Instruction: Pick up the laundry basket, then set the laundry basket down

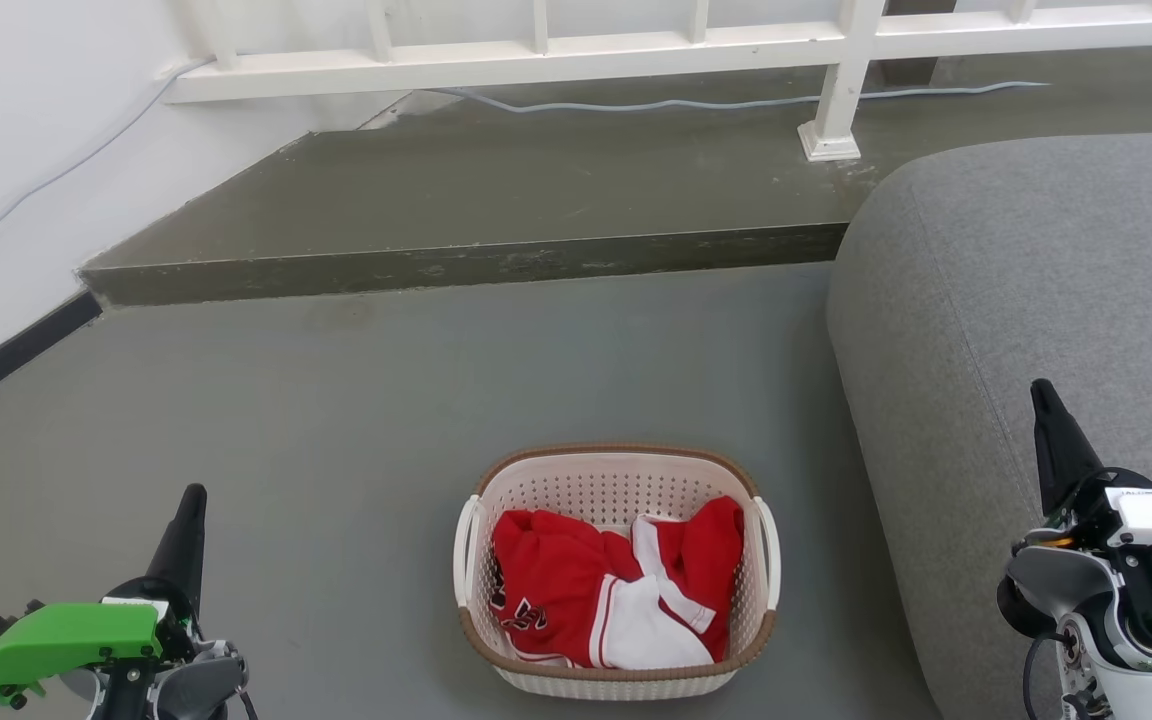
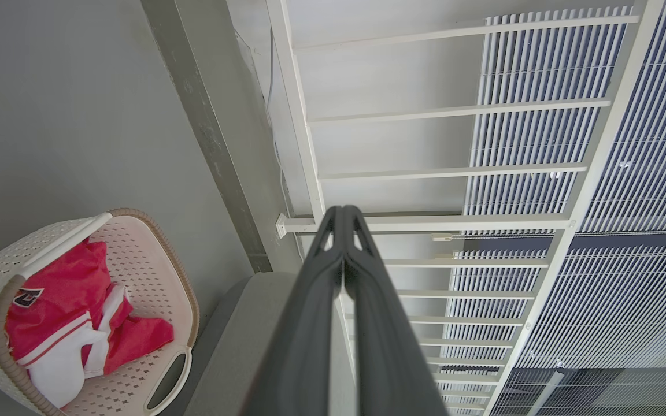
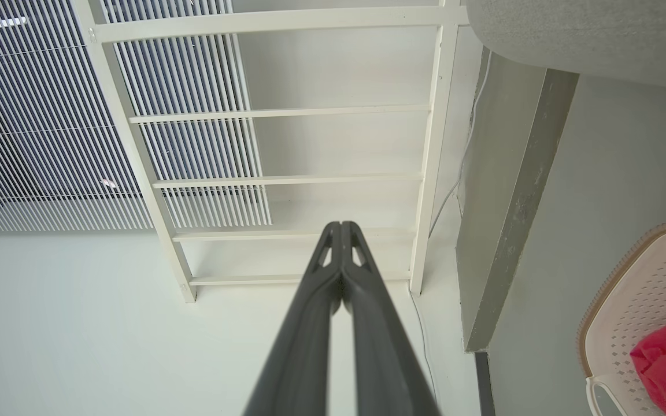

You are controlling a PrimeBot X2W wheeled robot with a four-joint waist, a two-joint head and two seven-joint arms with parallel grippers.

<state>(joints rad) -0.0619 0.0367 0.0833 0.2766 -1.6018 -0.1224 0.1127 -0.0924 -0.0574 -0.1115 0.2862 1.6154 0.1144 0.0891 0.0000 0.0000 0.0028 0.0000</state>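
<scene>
Laundry basket (image 1: pixel 616 488): cream, perforated walls, brown woven-look rim, standing upright on the grey floor (image 1: pixel 336 400) low and centre in the head view. Contents: one crumpled red-and-white garment (image 1: pixel 576 590), lying wholly inside and below the rim. Handles: left loop handle (image 1: pixel 463 552) and right loop handle (image 1: pixel 772 556), one on each end wall. The long axis appears to run from the robot's left to its right, so each handle faces out toward one arm. Left claw (image 1: pixel 193 497): well apart to the basket's left, about level with its far rim, its fingers (image 2: pixel 310 323) pressed together and holding nothing. Right claw (image 1: pixel 1043 397): well apart to the basket's right and farther back, in front of the sofa, its fingers (image 3: pixel 310 335) likewise pressed together and empty. Neither arm reads as clearly nearer; the basket sits between them, inward and downward of both tips, so a lift by both handles would call for each claw to spread and come in sideways. Grey sofa (image 1: pixel 1036 280): just beside the basket's right end, leaving the right arm less room. Raised step (image 1: pixel 486 200) and white railing (image 1: pixel 536 60): well beyond the basket's far side.
</scene>
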